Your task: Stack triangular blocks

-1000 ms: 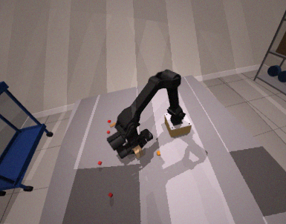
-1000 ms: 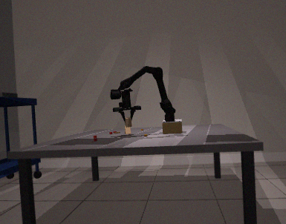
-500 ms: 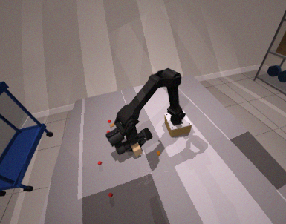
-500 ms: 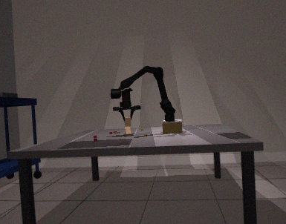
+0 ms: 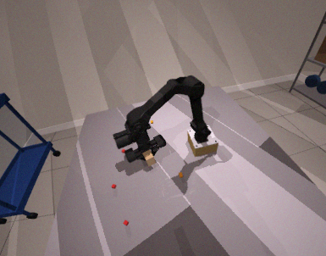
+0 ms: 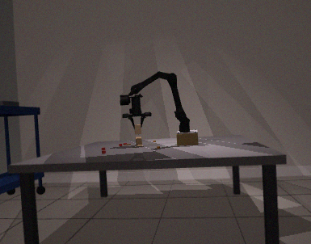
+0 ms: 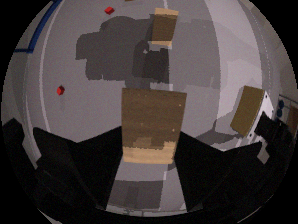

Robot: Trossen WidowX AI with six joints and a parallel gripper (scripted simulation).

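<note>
My gripper (image 6: 138, 124) (image 7: 149, 131) is shut on a wooden triangular block (image 6: 138, 129) (image 7: 152, 120), held in the air above the table (image 6: 219, 155) (image 5: 94, 127). The other triangular block (image 6: 139, 141) (image 7: 165, 29) stands on the table. In the exterior view it is almost directly below the held block, with a gap between them. In the wrist view it is ahead of the held block and slightly right. In the top view tan wood shows under the fingers, but I cannot tell the two blocks apart there. The mating slopes are not clearly visible.
Small red cubes (image 5: 113, 186) (image 5: 125, 222) (image 7: 60, 90) lie on the left side of the table. Small orange pieces (image 5: 181, 175) (image 5: 151, 122) lie nearer the arm's box-shaped base (image 5: 204, 149) (image 6: 187, 138) (image 7: 246, 111). A blue cart (image 5: 24, 169) stands beyond the left edge.
</note>
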